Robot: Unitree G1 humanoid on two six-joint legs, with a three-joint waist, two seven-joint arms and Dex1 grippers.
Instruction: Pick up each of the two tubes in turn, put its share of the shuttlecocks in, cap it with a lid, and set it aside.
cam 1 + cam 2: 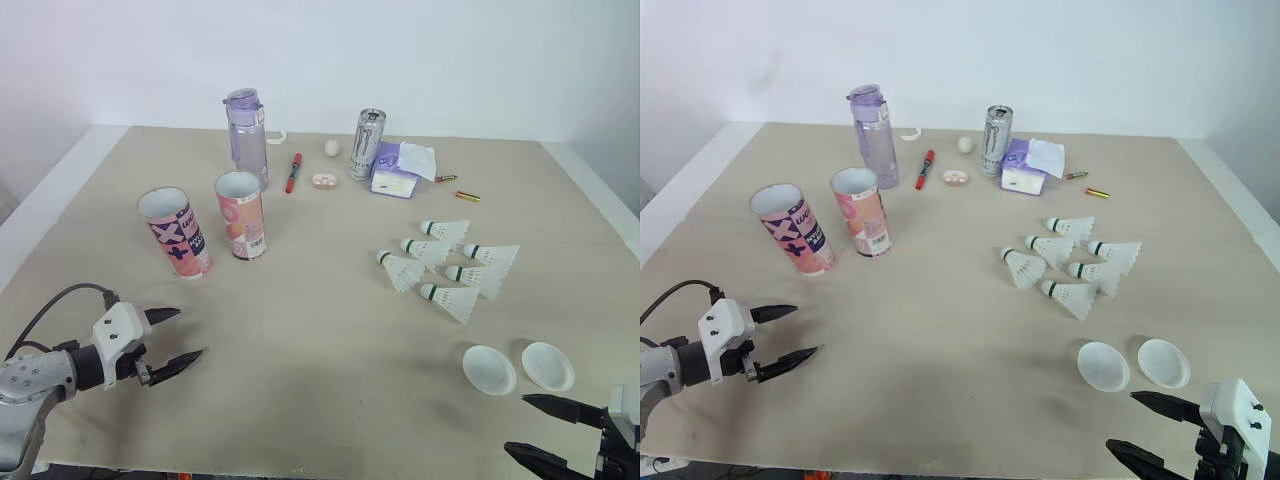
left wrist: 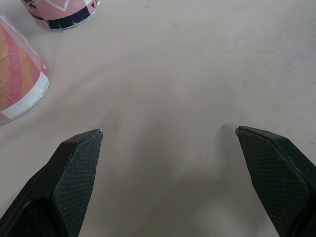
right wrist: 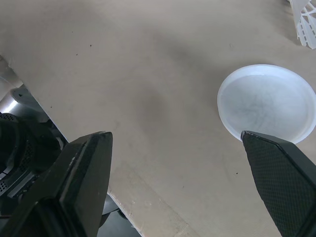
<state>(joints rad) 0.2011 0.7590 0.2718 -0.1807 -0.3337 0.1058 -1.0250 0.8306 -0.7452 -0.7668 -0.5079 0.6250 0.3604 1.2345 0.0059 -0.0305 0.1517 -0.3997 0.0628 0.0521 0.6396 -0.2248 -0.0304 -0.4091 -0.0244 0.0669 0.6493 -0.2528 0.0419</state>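
The cluster of six white feathered shuttlecocks [image 1: 450,265] is lying untouched. Well to its left, the pink cardboard tube with black-and-white lettering [image 1: 177,233] and the pink-and-orange striped cardboard tube [image 1: 241,215] are standing upright and open, side by side. Two round white plastic lids [image 1: 489,369] are lying just nearer the robot than the cluster. The left gripper [image 1: 190,332] is hovering empty, jaws spread wide, far left of the cluster. The right gripper [image 1: 1120,422] is gaping empty, nearer the robot than it. The first step seems to be only beginning, so the left gripper is needing to reach forward and close around the lettered tube.
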